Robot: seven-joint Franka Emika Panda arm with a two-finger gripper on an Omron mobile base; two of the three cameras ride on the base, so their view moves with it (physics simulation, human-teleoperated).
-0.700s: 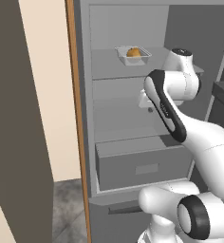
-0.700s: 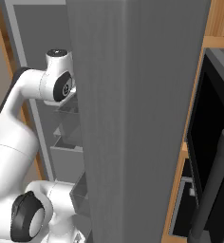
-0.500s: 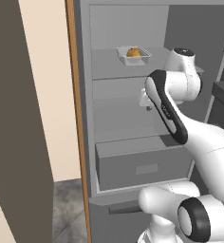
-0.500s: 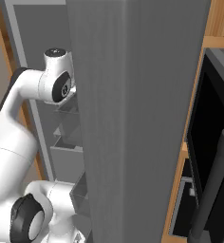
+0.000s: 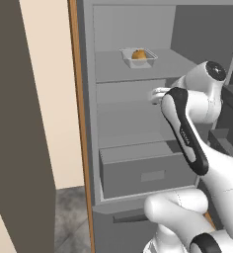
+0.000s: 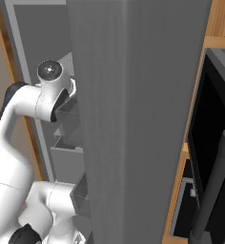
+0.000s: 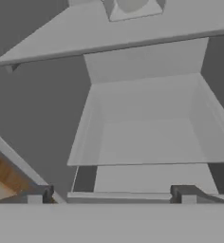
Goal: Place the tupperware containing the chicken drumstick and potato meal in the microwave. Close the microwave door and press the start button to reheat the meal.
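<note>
The arm rose from the base, elbow bent high, and reached into the open grey cabinet (image 5: 138, 168) below the upper shelf (image 5: 138, 69), its gripper (image 7: 111, 192) spread wide and empty, while the tupperware (image 5: 138, 57) with the meal (image 5: 138, 54) sat on that shelf above it.

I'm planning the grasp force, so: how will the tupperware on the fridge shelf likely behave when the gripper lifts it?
The tupperware looks thin, clear and shallow, so it is probably light and may flex if squeezed hard. Its flared rim offers a grip, though smooth plastic could slip. The meal sits loose inside, so tilting may shift it.
</note>
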